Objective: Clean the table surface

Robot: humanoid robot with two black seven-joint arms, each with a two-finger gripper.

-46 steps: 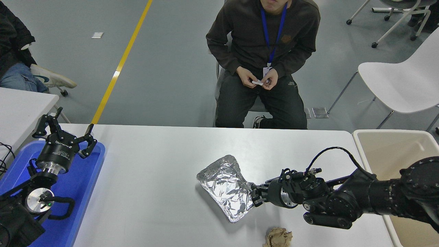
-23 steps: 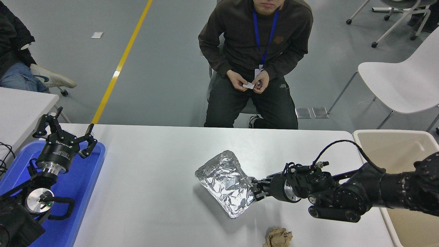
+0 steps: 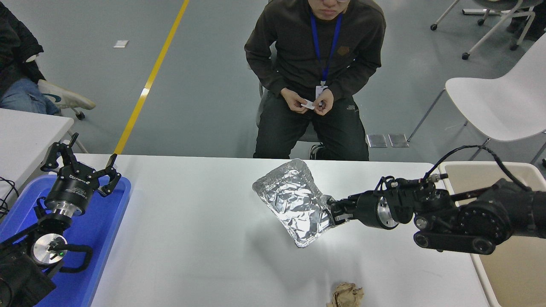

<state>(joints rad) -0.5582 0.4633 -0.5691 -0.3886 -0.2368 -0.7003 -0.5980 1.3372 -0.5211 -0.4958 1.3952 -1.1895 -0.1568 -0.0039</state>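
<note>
White table surface (image 3: 192, 238) is sitting under the right gripper (image 3: 332, 212), which is pinching the foil tray (image 3: 296, 201) by one edge. Thin foil might slip before reaching the bin (image 3: 507, 273).

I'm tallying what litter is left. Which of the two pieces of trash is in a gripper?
The crinkled foil tray, clamped at its right edge by the right gripper. The crumpled brown paper ball lies untouched at the table surface's near edge.

Foil tray (image 3: 294, 200) mid-table (image 3: 192, 238), paper wad (image 3: 346, 295) at near edge, bin (image 3: 503, 179) right, plastic tray (image 3: 102, 226) left
</note>
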